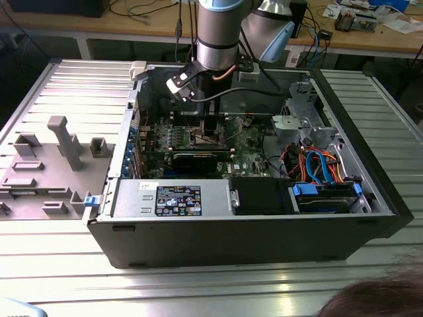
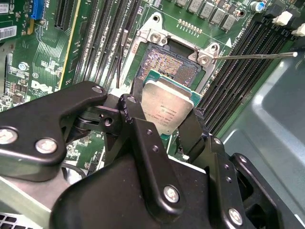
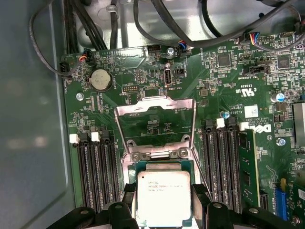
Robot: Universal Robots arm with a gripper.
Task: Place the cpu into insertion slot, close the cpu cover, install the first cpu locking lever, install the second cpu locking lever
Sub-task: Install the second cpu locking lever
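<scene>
1. Slatted metal table [image 1: 198, 284] carries an open computer case [image 1: 231, 228]; the arm reaches into it above the green board [image 3: 214, 71].
2. The gripper [image 2: 163, 121] is clamped on two opposite edges of the cpu [image 2: 167, 106]; the chip lies flat.
3. The insertion slot [image 2: 174, 64] lies just beyond and beneath the chip, partly overlapped; whether they touch, I cannot tell; the cpu cover [image 3: 138, 107] stands swung open on the slot's far side.
</scene>
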